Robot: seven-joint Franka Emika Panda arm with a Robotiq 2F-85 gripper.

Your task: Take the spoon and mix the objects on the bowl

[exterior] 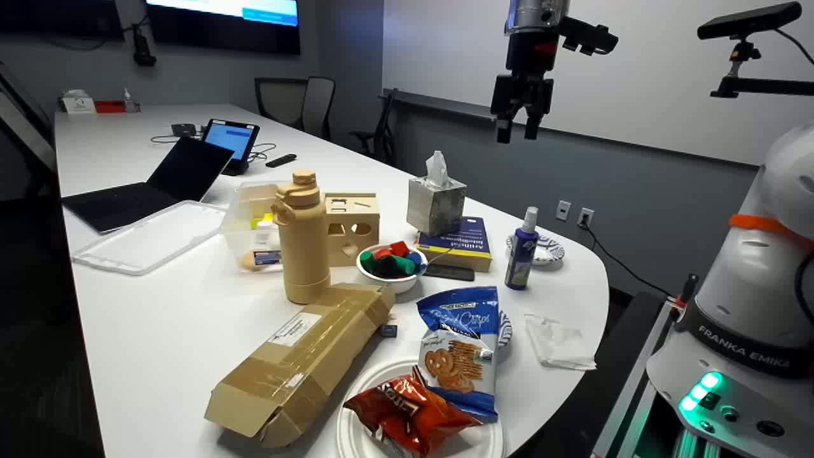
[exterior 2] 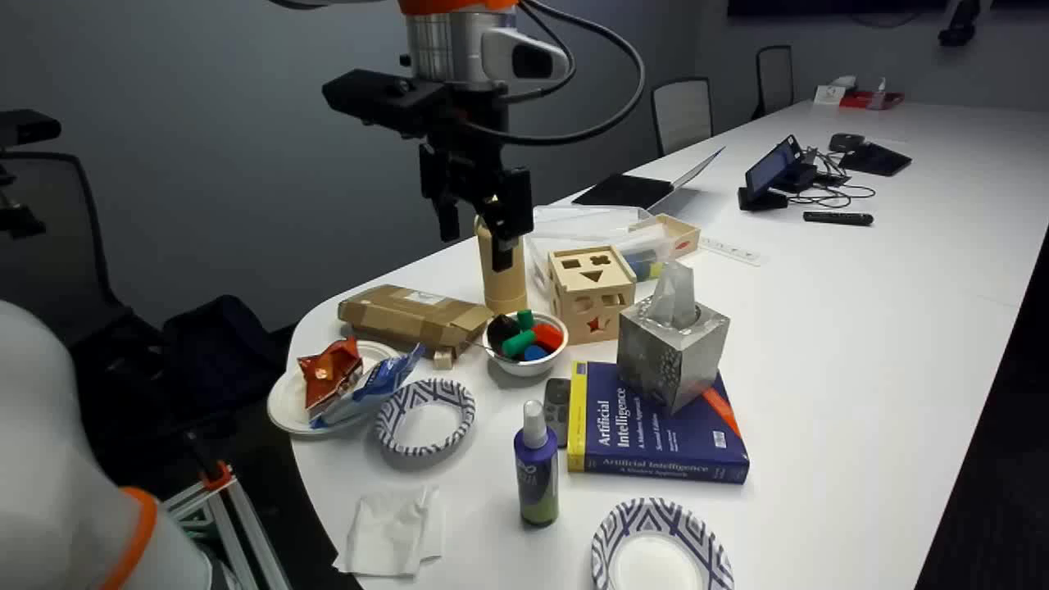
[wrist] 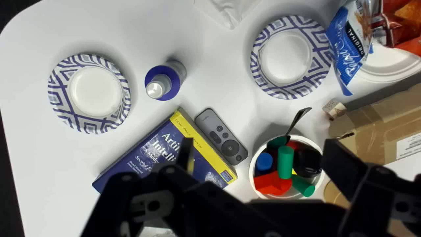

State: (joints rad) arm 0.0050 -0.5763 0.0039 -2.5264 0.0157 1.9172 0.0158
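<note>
The bowl (wrist: 253, 172) is small, round and white and stands on the table; it shows in both exterior views (exterior: 399, 285) (exterior 2: 526, 368). The objects in it include green cylinders (wrist: 285, 163), red blocks (wrist: 273, 185), a blue piece (wrist: 264, 161) and a black rounded item (wrist: 308, 162). The spoon (wrist: 297, 120) leans in the bowl with its thin dark handle sticking out over the rim; its lower end is hard to make out. My gripper (wrist: 260, 146) is open and empty, high above the table in both exterior views (exterior: 517, 132) (exterior 2: 477, 239), apart from spoon and bowl.
Around the bowl are a remote (wrist: 222, 136), a thick book (exterior 2: 656, 442) bearing a tissue box (exterior 2: 668, 360), a wooden shape box (exterior 2: 594, 287), a tall bottle (exterior: 305, 242) and a cardboard package (exterior: 305, 362). A spray bottle (exterior 2: 537, 475), patterned plates (wrist: 284, 90) and snack bags (exterior: 458, 356) stand nearby.
</note>
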